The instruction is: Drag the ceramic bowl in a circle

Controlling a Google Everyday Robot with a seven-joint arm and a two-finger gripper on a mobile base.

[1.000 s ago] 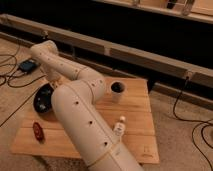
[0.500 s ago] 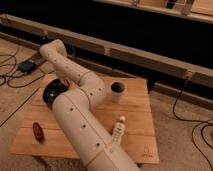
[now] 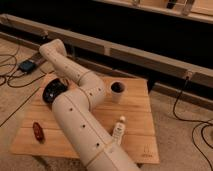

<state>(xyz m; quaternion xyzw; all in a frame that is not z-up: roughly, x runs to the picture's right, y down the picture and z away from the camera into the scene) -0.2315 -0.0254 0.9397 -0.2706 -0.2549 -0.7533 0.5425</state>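
Pale tubular arm [image 3: 75,112] doubles back toward the wooden worktop's [image 3: 137,117] far-left corner. Its gripper [image 3: 60,83] is pressed together at the glossy, round ceramic bowl [image 3: 49,94].

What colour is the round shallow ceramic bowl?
Glossy black bowl, camera view; gripper at it, partly behind the arm.

Dim warm light; soft blur throughout; background murky; pale arm [image 3: 80,120] brightest; gripper [image 3: 56,85] lost in dark at ceramic bowl [image 3: 49,95].

ceramic bowl [image 3: 50,94] slid right toward the cup [image 3: 117,91] — gripper [image 3: 61,82] at its rim, arm [image 3: 70,70] swung along
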